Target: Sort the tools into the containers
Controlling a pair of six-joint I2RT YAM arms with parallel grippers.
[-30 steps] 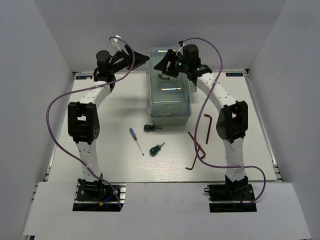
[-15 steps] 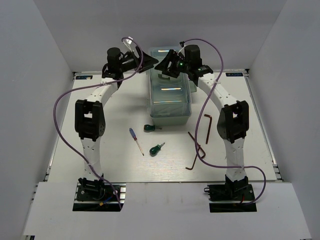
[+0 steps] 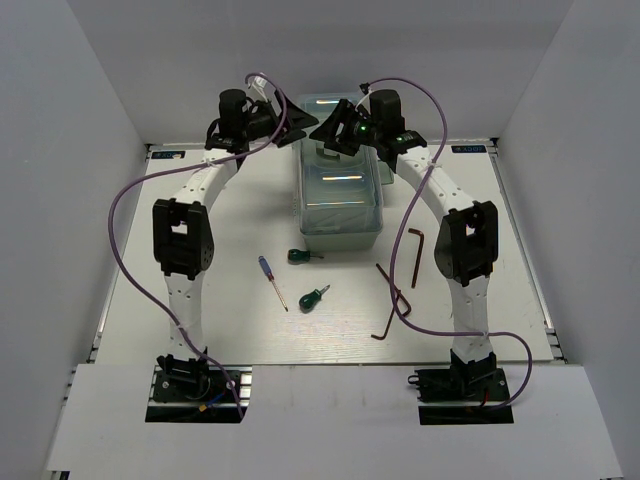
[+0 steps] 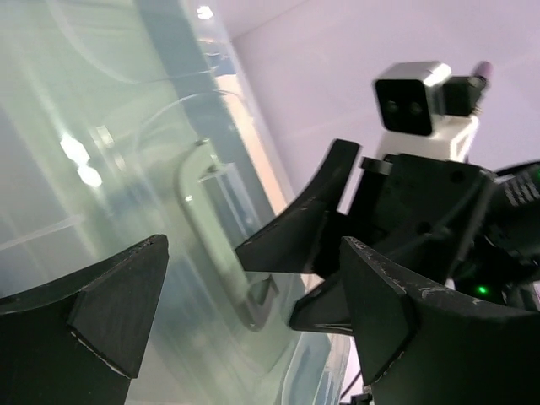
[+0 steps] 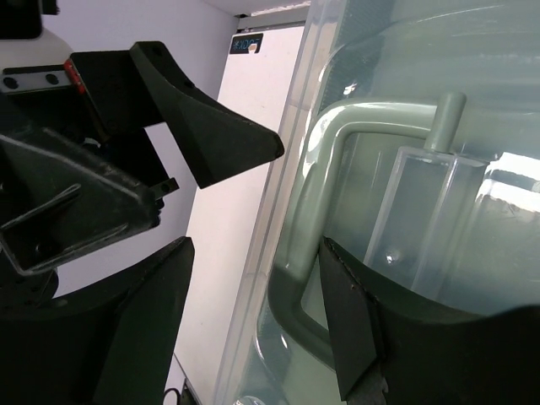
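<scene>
The container in view is a pale mint toolbox (image 3: 341, 205) with its translucent lid (image 4: 101, 126) down, standing at the back centre. Both grippers hover over its far end. My left gripper (image 3: 300, 118) is open above the lid handle (image 4: 202, 202). My right gripper (image 3: 325, 135) is open too, its fingers either side of one end of that handle (image 5: 321, 202), not pressing it. On the table lie the tools: a blue-handled screwdriver (image 3: 271, 282), two stubby green screwdrivers (image 3: 303, 256) (image 3: 315, 297) and three dark hex keys (image 3: 417, 255) (image 3: 390, 305).
The tips of the two grippers stand close together over the toolbox. White walls enclose the table on three sides. Purple cables (image 3: 120, 250) loop beside each arm.
My left arm has moved slightly right, bringing its gripper a little further over the far end of the toolbox, close to the right gripper. The right gripper has barely moved.
</scene>
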